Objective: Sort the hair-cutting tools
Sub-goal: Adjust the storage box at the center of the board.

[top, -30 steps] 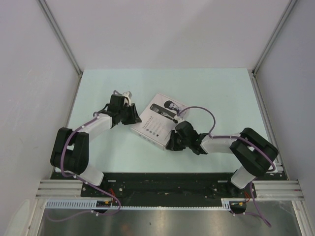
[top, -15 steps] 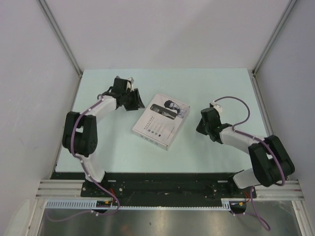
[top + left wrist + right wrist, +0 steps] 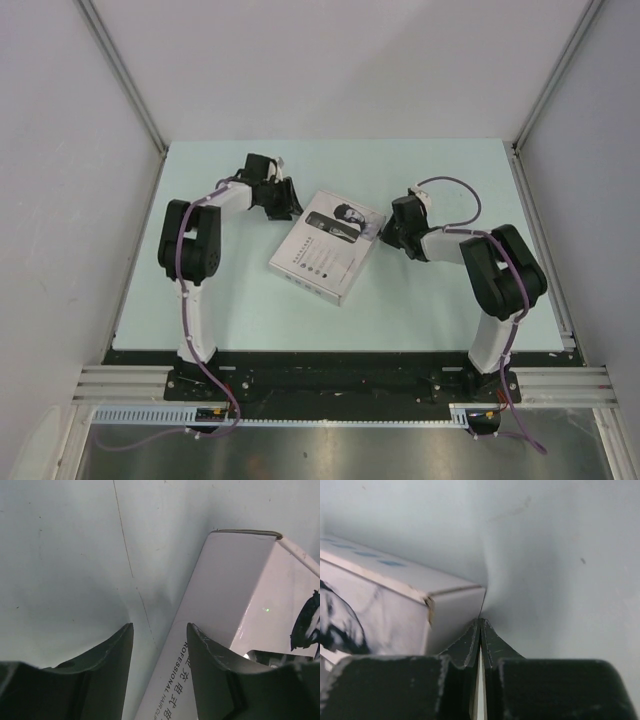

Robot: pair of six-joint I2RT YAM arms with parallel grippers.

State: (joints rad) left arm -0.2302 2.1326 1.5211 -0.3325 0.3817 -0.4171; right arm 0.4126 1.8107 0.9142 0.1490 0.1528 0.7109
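The flat white cardboard box with a printed lid (image 3: 327,247) lies closed on the pale green tabletop (image 3: 450,180), and the hair-cutting tools are hidden from every view. The left tool (image 3: 160,627) stands half open at the box's far left corner, one finger seemingly against its side. The right tool (image 3: 480,622) is pressed shut, its tips touching the box's right corner.
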